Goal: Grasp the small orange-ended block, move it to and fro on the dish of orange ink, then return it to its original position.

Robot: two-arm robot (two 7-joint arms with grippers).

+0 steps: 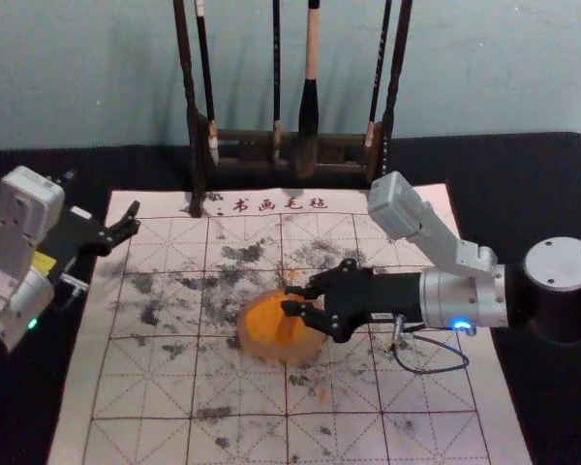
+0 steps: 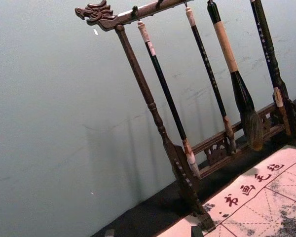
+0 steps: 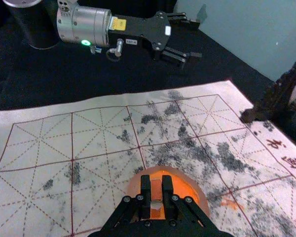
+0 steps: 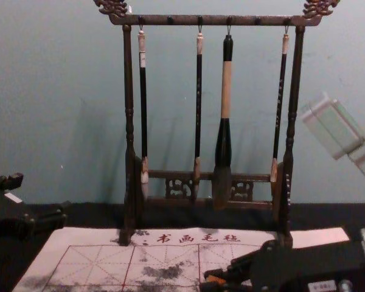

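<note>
"What is held by the right claw (image 3: pixel 156 183)?"

"The small block (image 3: pixel 156 190) is clamped between its fingertips, over the dish (image 1: pixel 248 343); whether the orange ink (image 1: pixel 261 318) is touched cannot be told."

"How should it be gripped?"

"High, clear of the ink: it is judged light and stiff, slippery if smeared."

"And farther out?"

"The dish is carried by the mat (image 1: pixel 140 387), well in from the worktop's (image 1: pixel 552 407) back edge; the left claw (image 1: pixel 135 218) is parked, spread and empty, towards the left edge."

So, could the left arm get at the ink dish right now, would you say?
Probably not cleanly: the right gripper holds the block over the dish, crowding it. Otherwise the way from the left gripper, open near the mat's left edge, looks free.
</note>
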